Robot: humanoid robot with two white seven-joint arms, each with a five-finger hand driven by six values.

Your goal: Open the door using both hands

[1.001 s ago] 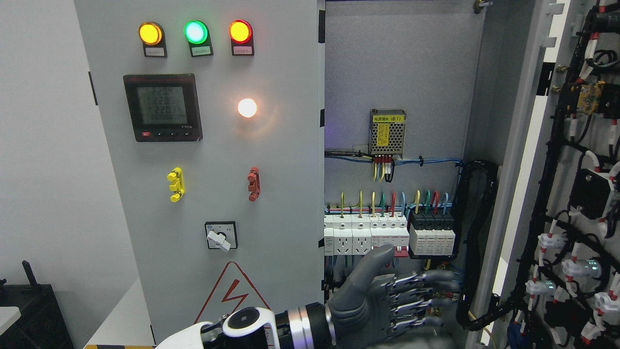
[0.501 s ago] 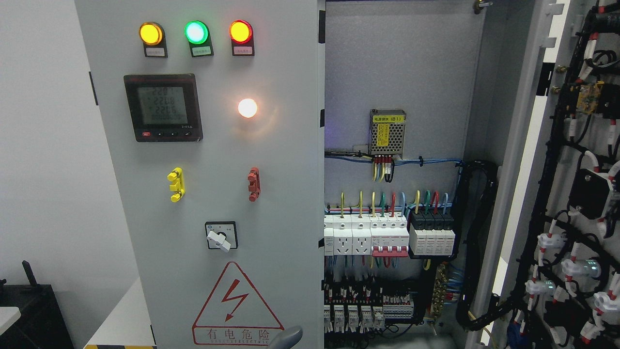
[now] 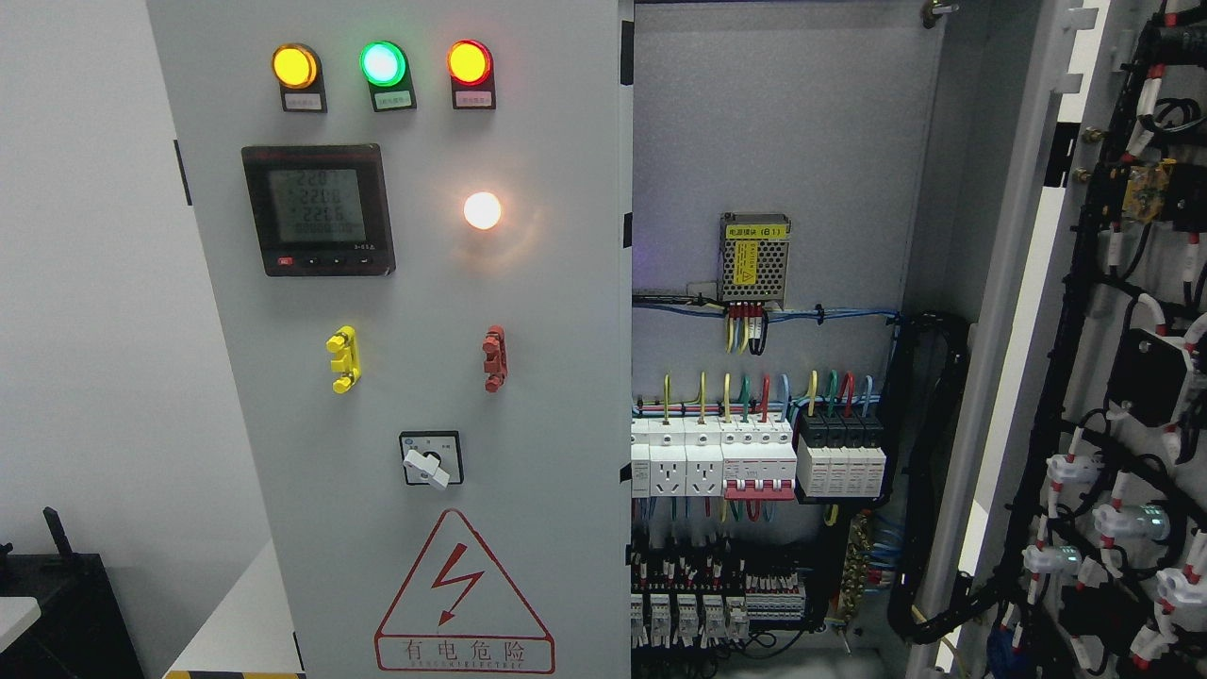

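We can see a big grey electrical cabinet. Its right door [image 3: 1122, 377] is swung wide open at the right side of the picture, and we look at its inside face, full of black wires and little white parts. The left door [image 3: 405, 339] looks shut. It faces us with four round lights [image 3: 382, 63], a small screen [image 3: 318, 209], a white switch knob [image 3: 429, 459] and a red warning sign [image 3: 464, 594] on it.

Behind the open door we see the inside of the cabinet [image 3: 773, 123], with rows of white breakers [image 3: 717, 457] and many coloured wires.

So we think the job is done: one door is open, and our hands have drawn away.

None of our hands show here, so we cannot tell if our fingers are wide or curled, or how near they are to either door. Nothing touches the doors that we can see
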